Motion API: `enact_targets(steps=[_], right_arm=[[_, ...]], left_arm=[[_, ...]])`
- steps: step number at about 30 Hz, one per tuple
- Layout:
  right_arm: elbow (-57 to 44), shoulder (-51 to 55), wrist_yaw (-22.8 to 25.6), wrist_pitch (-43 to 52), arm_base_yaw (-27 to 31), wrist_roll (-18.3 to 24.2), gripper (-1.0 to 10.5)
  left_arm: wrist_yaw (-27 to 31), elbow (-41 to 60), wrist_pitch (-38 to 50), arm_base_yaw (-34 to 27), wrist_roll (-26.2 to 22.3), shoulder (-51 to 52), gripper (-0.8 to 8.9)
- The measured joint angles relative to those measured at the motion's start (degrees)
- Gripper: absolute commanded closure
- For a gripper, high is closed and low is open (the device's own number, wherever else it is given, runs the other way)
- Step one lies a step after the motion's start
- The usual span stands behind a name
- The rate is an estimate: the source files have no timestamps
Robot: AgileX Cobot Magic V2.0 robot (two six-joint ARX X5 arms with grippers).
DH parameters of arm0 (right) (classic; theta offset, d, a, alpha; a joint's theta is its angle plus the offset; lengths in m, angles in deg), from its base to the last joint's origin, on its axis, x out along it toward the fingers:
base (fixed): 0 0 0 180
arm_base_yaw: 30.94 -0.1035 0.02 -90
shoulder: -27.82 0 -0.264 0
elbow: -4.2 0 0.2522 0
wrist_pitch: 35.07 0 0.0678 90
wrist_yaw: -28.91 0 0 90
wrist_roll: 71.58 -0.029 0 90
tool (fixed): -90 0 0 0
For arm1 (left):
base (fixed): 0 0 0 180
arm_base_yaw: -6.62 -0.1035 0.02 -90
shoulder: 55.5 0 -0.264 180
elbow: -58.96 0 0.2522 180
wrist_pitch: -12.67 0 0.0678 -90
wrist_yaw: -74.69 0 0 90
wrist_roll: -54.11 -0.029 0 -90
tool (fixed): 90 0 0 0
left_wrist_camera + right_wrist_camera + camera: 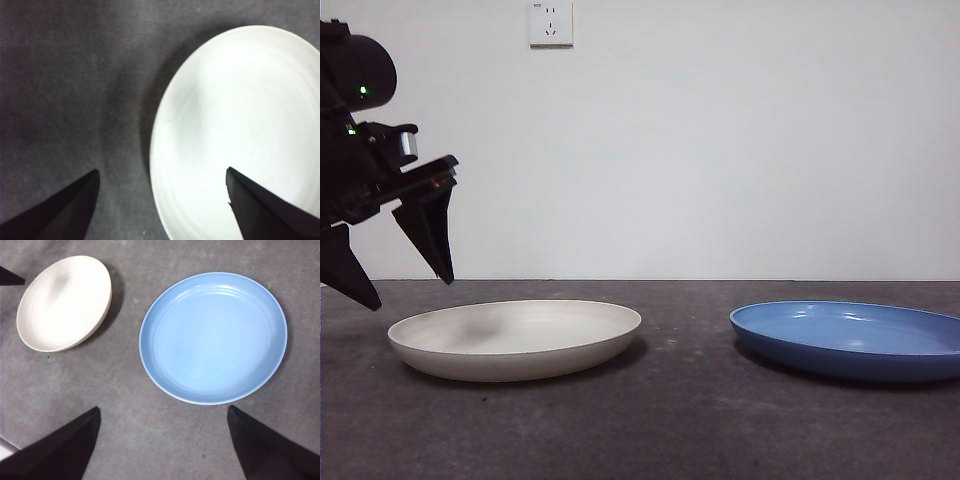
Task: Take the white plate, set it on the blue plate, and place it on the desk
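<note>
The white plate [515, 337] lies flat on the desk [680, 420] at the left. The blue plate [850, 338] lies flat at the right, apart from it. My left gripper [402, 272] hangs open above the white plate's left edge, not touching it. In the left wrist view its jaws straddle the white plate's [240, 130] rim, one over the plate, one over the desk [65, 90]. My right gripper [162, 440] is open and empty, high over the desk, looking down on the blue plate [214, 337] and the white plate [64, 302]. It is out of the front view.
A white wall [720, 140] with a socket [551, 22] stands behind the desk. A strip of bare desk separates the two plates.
</note>
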Motion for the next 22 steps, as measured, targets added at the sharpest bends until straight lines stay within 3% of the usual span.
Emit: enact_targets(steps=[12,16,19,22], right_arm=[[0.0,0.0,0.0,0.0,0.0,0.0,5.4],[0.0,0.0,0.0,0.0,0.0,0.0,5.4],[0.0,0.0,0.0,0.0,0.0,0.0,5.4],[0.0,0.0,0.0,0.0,0.0,0.0,5.4]], left_arm=[[0.2,-0.1,1.0,1.1,0.0,-3.5,4.82],[0.2,-0.1,1.0,1.9,0.0,-3.9,6.51],[0.2,-0.1,0.8,2.4,0.0,-4.2,6.74],[0.4,-0.1,0.6,2.7,0.0,-4.5,7.87]])
